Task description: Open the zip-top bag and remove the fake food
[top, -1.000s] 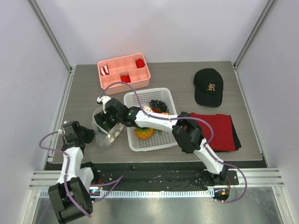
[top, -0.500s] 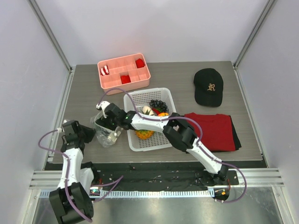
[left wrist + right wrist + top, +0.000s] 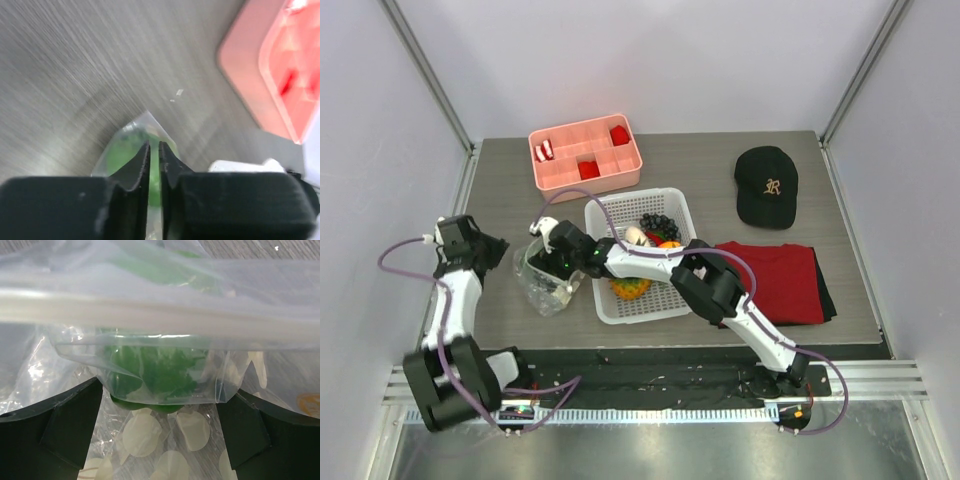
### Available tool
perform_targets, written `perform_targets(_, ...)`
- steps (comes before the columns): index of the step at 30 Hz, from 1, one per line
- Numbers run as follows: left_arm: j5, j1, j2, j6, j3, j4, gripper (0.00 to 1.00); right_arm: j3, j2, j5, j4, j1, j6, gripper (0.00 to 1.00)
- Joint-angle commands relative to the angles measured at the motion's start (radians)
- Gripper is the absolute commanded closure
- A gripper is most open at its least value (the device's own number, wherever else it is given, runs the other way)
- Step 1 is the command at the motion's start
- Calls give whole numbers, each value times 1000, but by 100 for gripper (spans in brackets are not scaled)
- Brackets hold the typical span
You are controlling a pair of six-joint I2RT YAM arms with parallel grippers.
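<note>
Clearly, the zip-top bag (image 3: 543,288) is seen as a clear, crinkled pouch printed with pale dots. It is laid on the grey table (image 3: 720,160) just left of the white basket (image 3: 620,312), toward the near left part of the surface. One green piece of the fake food (image 3: 152,372) is shown through the plastic inside the bag, under the zip strip stretched across the right wrist view. The rest (dark grapes, an orange-red piece, a yellow pineapple) is held in the basket.

The left gripper (image 3: 154,149) is reached in from the left, low over the table. Its jaws are pressed almost together, with nothing pinched in the thin slit between them. The right gripper (image 3: 160,400) is extended across the near left corner of the basket to the bag and is spread wide. Its fingers are set on either side of the green piece with plastic film draped about them, and nothing is clamped by it.
</note>
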Motion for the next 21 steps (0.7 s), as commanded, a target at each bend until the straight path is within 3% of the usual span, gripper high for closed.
perform_targets(1, 78, -1, 247, 39, 76, 95, 92, -14, -82, -41, 34, -3, -21, 2)
perform_targets(3, 127, -3, 323, 19, 85, 152, 92, -8, -79, -47, 32, -3, -24, 1)
perform_targets(11, 51, -119, 411, 14, 73, 180, 92, 11, -65, -62, 41, -3, -33, 1)
perform_targets(17, 62, -185, 375, -27, -38, 246, 93, 40, -41, -55, 63, -4, -5, 3)
perform_targets(21, 66, -208, 318, -27, -79, 247, 93, 58, -35, -29, 61, -3, 25, 12)
